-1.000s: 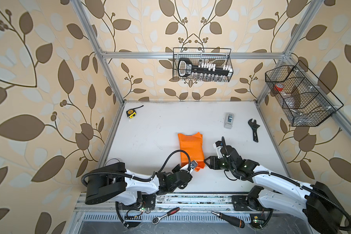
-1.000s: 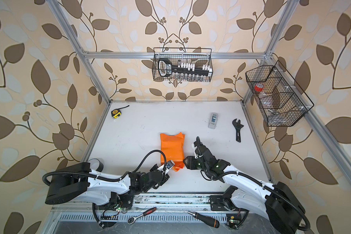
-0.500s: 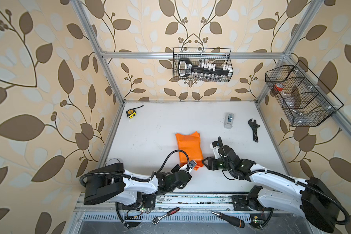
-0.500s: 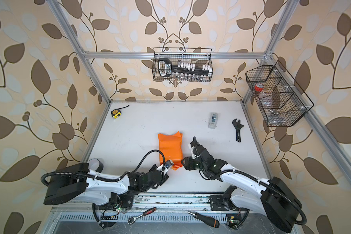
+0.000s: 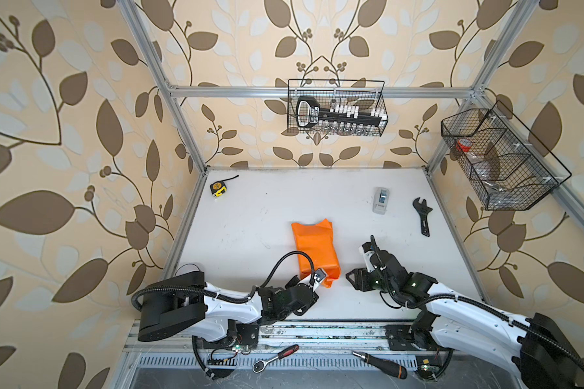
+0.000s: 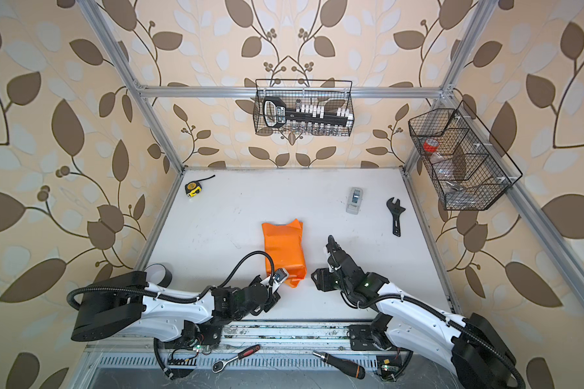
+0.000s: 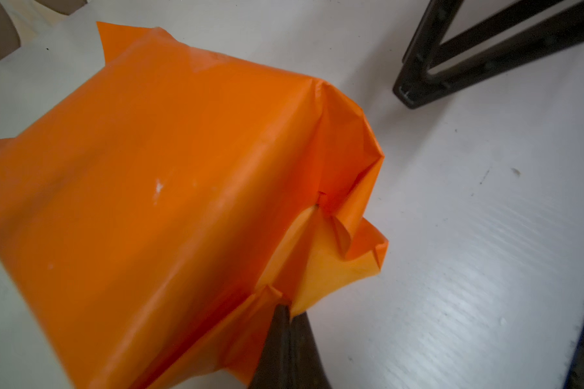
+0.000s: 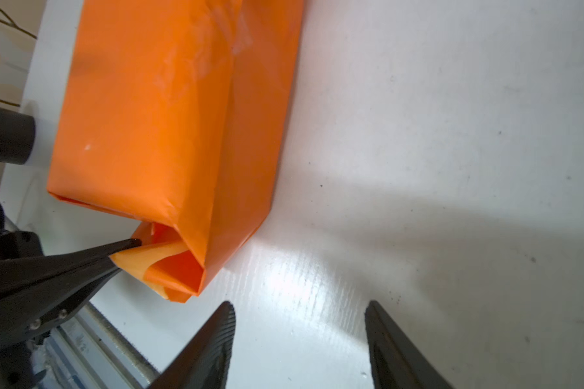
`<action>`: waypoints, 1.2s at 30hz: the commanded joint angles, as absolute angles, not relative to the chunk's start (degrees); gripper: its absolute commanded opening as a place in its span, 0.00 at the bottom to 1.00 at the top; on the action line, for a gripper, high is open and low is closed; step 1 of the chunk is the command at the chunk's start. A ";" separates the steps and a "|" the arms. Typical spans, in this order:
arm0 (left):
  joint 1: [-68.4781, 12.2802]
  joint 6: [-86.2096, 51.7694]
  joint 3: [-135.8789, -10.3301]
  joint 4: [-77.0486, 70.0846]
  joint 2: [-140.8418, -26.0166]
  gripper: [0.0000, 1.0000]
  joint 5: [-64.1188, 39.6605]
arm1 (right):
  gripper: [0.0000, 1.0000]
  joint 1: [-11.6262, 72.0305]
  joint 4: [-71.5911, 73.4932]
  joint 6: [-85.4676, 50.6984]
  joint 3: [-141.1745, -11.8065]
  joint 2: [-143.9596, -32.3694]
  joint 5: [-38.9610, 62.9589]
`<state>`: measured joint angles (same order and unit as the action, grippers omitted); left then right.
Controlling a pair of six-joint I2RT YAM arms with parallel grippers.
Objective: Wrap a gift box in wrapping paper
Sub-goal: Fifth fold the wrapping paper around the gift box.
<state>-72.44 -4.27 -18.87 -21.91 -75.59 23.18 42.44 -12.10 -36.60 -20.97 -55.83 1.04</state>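
wrapping paper (image 5: 315,251): folded into a long parcel, flat on white table (image 5: 250,219), centre-front (gift box covered, can't see it) | left gripper (image 7: 284,315): pinched together on the loose flap at parcel's near end | right gripper (image 8: 299,323): jaws apart, over bare table just beside parcel, touching nothing

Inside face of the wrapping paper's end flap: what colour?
The flap is pale yellow-orange, lighter than the wrapping paper's bright orange outside. Best in left wrist view.
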 commanded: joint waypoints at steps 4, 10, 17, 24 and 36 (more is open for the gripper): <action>-74.13 -6.53 -23.09 -16.67 -79.69 0.00 19.72 | 0.62 45.15 -7.45 -37.15 -21.74 -62.75 -0.61; -75.33 -7.43 -23.94 -16.69 -82.18 0.00 20.60 | 0.61 46.32 -4.60 -37.24 -24.21 -66.87 -0.79; -76.07 -7.75 -23.85 -17.42 -84.39 0.00 21.08 | 0.63 47.14 0.14 -38.86 -25.14 -71.69 0.63; -76.11 -7.45 -24.15 -18.75 -85.24 0.00 21.18 | 0.63 51.31 4.92 -42.60 -26.45 -77.43 -1.60; -76.11 -7.43 -21.93 -20.78 -75.89 0.00 25.28 | 0.61 53.48 6.45 -46.59 -26.34 -80.30 -7.23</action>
<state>-75.46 -6.59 -22.37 -19.11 -79.29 22.63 53.23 7.55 -45.10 -25.54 -78.67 -5.58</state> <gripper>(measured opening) 0.055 0.616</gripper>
